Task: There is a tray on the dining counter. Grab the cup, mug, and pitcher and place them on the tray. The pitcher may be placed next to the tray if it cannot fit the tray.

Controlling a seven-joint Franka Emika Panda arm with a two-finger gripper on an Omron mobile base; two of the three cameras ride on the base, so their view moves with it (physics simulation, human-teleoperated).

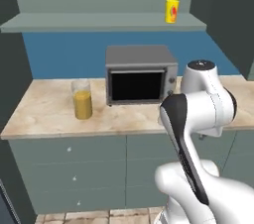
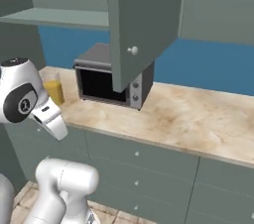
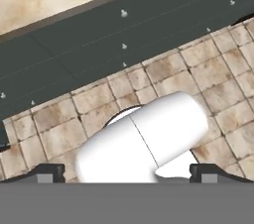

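The pitcher (image 1: 82, 100), a tall clear glass with orange-yellow liquid in its lower half, stands upright on the narrow marbled counter (image 1: 44, 111), left of the microwave; its edge shows behind the arm in the right base view (image 2: 53, 90). The yellow cup (image 1: 171, 10) sits on the grey shelf (image 1: 99, 21) above the microwave, toward the right. My gripper (image 3: 126, 176) is open, its fingertips (image 3: 49, 172) wide apart with nothing between them, and it points down at the tiled floor, well short of the counter. The tray, the mug and the dining counter are out of view.
A grey microwave (image 1: 140, 74) with a dark window stands mid-counter against the blue backsplash. An open cabinet door (image 2: 141, 25) juts out above it. Grey drawer fronts (image 3: 124, 34) run below the counter, and brown floor tiles (image 3: 59, 119) lie in front.
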